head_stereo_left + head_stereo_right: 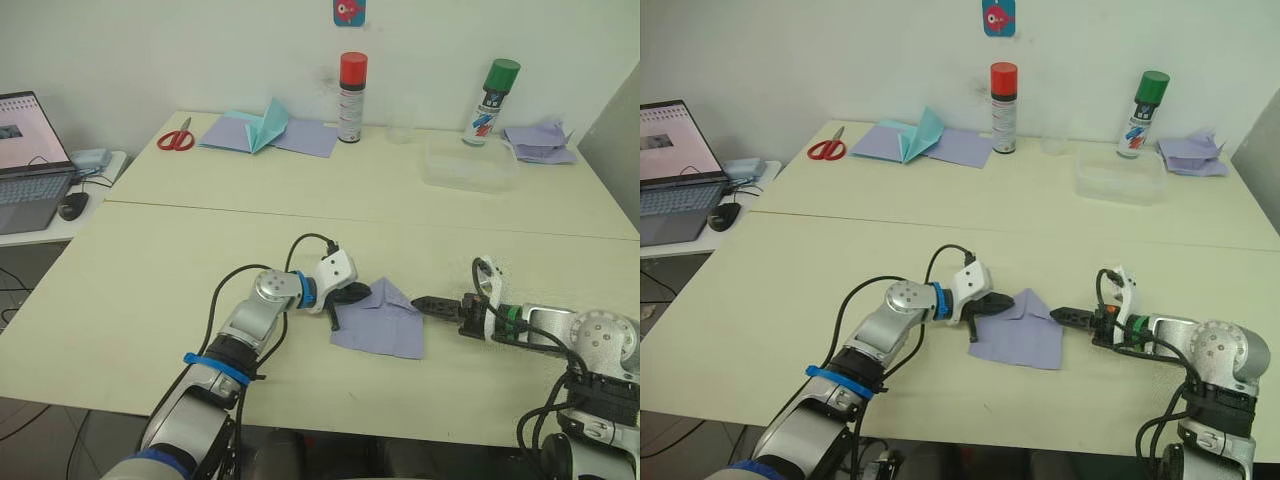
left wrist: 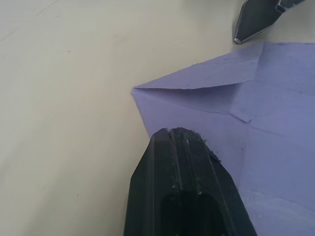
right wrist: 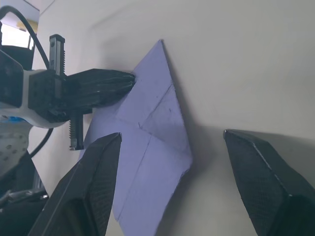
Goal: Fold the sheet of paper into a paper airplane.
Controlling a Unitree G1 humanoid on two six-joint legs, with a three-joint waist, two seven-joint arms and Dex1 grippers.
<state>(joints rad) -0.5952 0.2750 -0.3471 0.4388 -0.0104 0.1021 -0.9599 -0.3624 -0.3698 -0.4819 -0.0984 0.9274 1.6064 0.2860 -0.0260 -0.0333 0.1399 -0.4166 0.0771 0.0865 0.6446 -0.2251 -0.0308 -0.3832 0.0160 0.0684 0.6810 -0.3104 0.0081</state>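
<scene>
Fingers of the left tool (image 1: 352, 294) are pressed together, their tips resting on the left edge of the sheet of paper (image 1: 385, 320), pinning it to the bench (image 1: 150, 290). The right tool (image 1: 432, 305) lies low on the bench just off the sheet's right edge, its fingers spread wide and holding nothing. The sheet lies flat between the two tools near the front of the bench, with both far corners already folded in to a point that faces away from the robot, so its long axis runs front to back, crosswise to the line joining the tools. By my reading, the next lengthwise fold falls to the right tool, which is free and level with the fold's edge.
</scene>
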